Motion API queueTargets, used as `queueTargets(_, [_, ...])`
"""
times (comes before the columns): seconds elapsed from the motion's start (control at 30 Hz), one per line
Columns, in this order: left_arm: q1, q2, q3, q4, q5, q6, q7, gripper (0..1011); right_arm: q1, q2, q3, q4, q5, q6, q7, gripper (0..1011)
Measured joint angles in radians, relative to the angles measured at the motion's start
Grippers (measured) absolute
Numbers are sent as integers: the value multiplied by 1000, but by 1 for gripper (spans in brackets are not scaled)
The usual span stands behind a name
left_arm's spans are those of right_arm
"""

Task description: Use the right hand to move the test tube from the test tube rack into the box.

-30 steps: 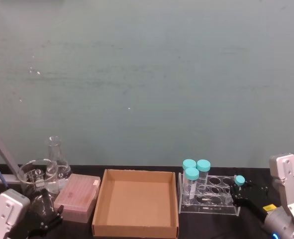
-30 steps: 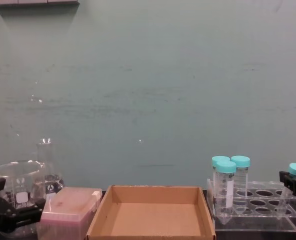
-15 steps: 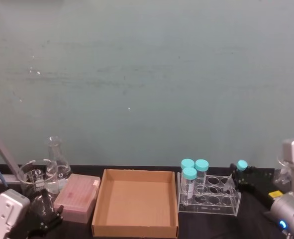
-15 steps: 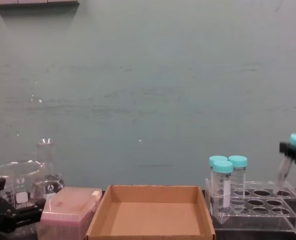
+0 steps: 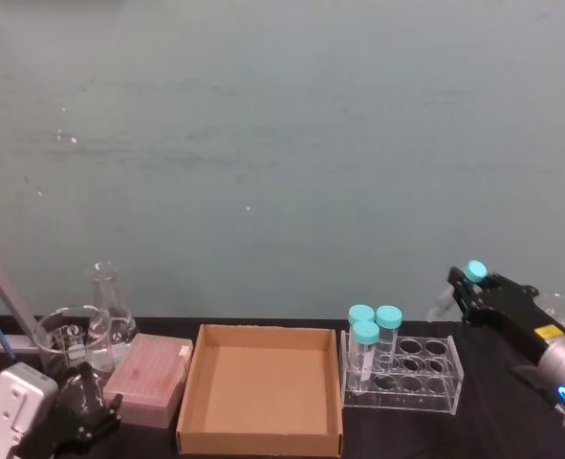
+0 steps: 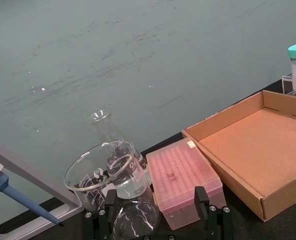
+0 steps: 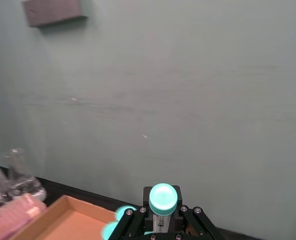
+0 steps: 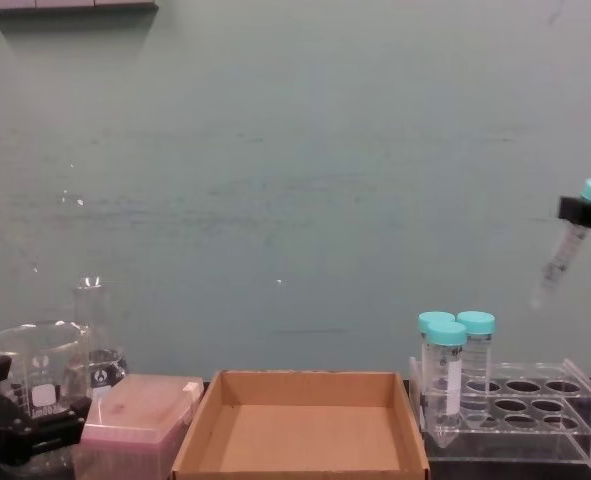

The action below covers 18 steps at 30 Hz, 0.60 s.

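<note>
As the chest view shows, the right pincer (image 8: 586,211) grips the test tube (image 8: 560,262) tilted above the rack (image 8: 515,412).

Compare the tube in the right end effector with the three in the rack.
Held tube is slimmer with a smaller cap; rack tubes are wider. Held tube hangs tilted, clear of the rack, clamped under its cap by the right end effector; rack tubes stand upright in holes. Both: clear, teal-capped.

**Teal wall (image 8: 295,150), black table (image 5: 406,440)**

The matte wall rises straight behind the table, streaked with faint dark scuffs and dotted with a few white specks. High on the wall sits a grey block (image 7: 52,11).
</note>
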Motion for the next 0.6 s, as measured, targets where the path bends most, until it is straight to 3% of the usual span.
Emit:
queueTargets(0.2, [0,0,0,0,0,0,0,1000,19,-6,-44,-35,2,-10,21,204])
queueTargets(0.37, [0,0,0,0,0,0,0,1000,52,-28,-105,-53,-12,-19,33,204])
queueTargets(0.6, [0,0,0,0,0,0,0,1000,120,-82,-194,-11,-53,-15,27,204])
